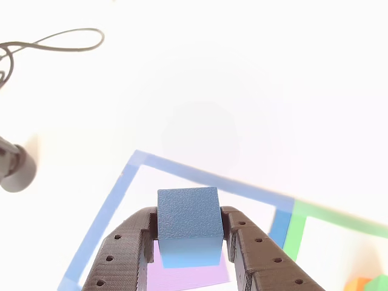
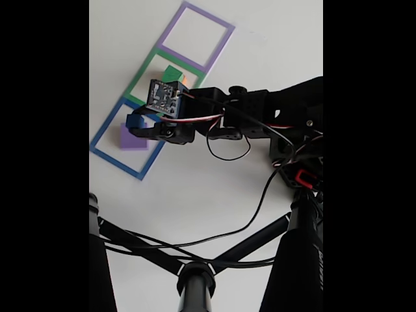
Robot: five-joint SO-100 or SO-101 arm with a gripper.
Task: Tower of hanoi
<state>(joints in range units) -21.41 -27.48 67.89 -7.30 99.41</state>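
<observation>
White tabletop (image 1: pixel 242 91) carries taped square outlines. Gripper (image 1: pixel 188 242) is clamped on the blue cube (image 1: pixel 188 221), held above the purple cube (image 1: pixel 188 276) inside the blue outline (image 1: pixel 200 173). Purple cube lies directly beneath; orange and green cubes (image 1: pixel 367 284) sit at 4 o'clock in the other view.

In the other view, one cube (image 1: pixel 188 224) sits between the fingers of the gripper (image 1: pixel 188 242), and a second cube (image 1: pixel 188 274) lies under it, inside the nearest square outline (image 1: pixel 200 176). Two more cubes (image 1: pixel 367 284) lie to the right of the held cube, inside the next outline (image 1: pixel 339 217). A cable (image 1: pixel 54 41) lies far behind and left of the held cube.
</observation>
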